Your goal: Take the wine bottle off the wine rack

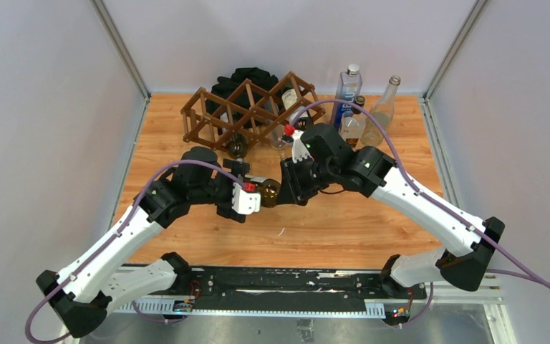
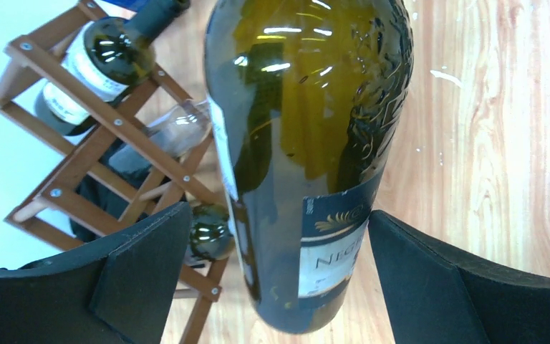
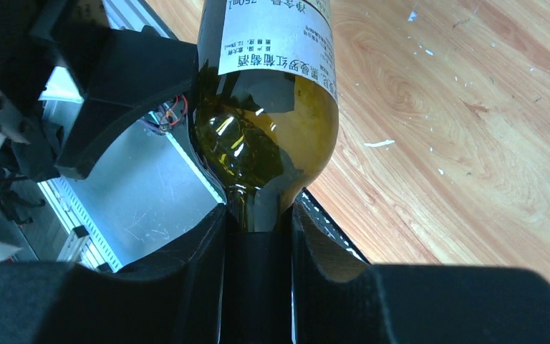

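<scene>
Bare orange-brown wooden bench lies open along the near strip. At the back, the dark brown wooden lattice rack and upright clear glass bottles block passage; pale walls close both sides.

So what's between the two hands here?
The wine bottle, clear of the wine rack: the right hand clamps its neck and the left hand straddles its body. The top view shows it, both wrist views confirm.

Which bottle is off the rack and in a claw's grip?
The olive-green wine bottle in front of the wine rack: the right claw clamps its neck. Others lie in it or stand beside it.
</scene>
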Controlling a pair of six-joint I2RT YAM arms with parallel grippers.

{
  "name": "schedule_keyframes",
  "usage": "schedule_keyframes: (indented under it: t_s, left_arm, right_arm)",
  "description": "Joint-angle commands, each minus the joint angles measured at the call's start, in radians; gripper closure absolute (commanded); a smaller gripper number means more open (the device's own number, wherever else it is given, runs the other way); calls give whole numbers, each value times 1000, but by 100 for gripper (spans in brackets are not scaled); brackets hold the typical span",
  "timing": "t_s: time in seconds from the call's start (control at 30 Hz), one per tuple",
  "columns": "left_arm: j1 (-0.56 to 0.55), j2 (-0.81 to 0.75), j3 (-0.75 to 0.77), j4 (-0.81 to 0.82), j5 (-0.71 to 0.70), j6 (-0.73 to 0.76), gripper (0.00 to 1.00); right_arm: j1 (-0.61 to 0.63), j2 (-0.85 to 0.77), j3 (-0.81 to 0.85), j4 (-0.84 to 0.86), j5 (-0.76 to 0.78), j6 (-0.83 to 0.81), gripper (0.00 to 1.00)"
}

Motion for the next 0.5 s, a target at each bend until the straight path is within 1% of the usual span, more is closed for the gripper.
schedule_keyframes:
  t_s: [0.0,0.23,0.33,0.37,0.4,0.43,0.47]
  left_arm:
    - [-11,21,-23,-27,20,-31,0]
    - [-11,45,-48,-33,51,-68,0]
    - [-11,61,-49,-12,65,-76,1]
    - [-11,65,-49,-1,58,-86,4]
    - [-11,71,-50,29,47,-97,10]
    - [-11,76,-50,56,34,-111,19]
    - [-11,78,-49,86,15,-127,30]
  right_arm:
    - [32,-24,74,128,-89,-42,100]
    - [42,-17,76,134,-97,-61,100]
    - [54,-14,73,143,-110,-63,100]
    - [56,-14,69,142,-109,-65,100]
    - [56,-15,64,142,-105,-66,100]
    - [57,-18,57,142,-99,-67,100]
    - [56,-21,51,142,-89,-67,100]
